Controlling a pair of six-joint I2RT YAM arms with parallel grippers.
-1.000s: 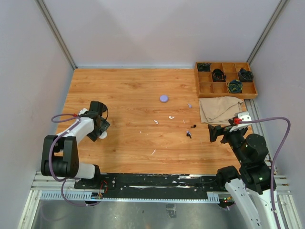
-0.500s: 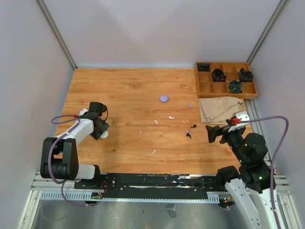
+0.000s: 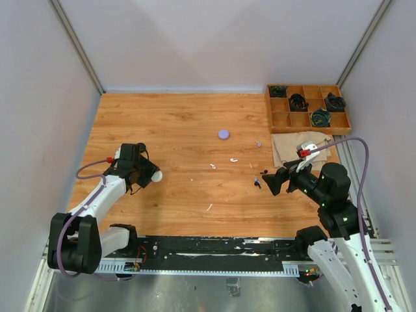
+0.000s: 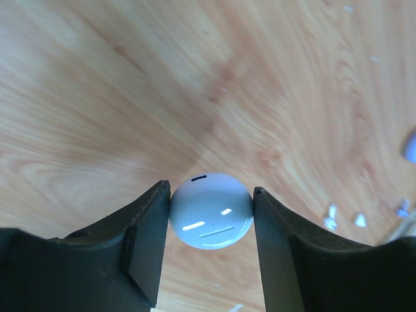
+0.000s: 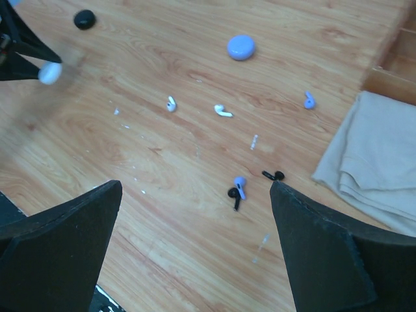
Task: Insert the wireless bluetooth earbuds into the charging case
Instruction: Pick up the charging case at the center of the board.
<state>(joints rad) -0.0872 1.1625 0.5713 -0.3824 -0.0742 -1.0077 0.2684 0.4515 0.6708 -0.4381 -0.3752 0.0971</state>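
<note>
My left gripper (image 3: 153, 175) is shut on a round white charging case (image 4: 211, 210), closed, held at the table's left; the case also shows in the right wrist view (image 5: 49, 73). Tiny earbuds lie mid-table: two white ones (image 3: 212, 166) (image 3: 233, 160), a lilac one (image 3: 259, 143), a lilac and a black one touching (image 5: 238, 190), and a black one (image 5: 273, 175). My right gripper (image 3: 270, 182) is open and empty just right of the black earbuds. A closed lilac case (image 3: 223, 134) lies further back. A black case (image 5: 84, 19) lies near my left gripper.
A folded beige cloth (image 3: 299, 148) lies at the right. Behind it stands a wooden compartment tray (image 3: 279, 119) holding coiled cables. White specks are scattered on the wood. Grey walls enclose the table on three sides.
My left gripper has moved right and a little forward with the white case. My right arm has swung left, its gripper now close to the black earbuds.
</note>
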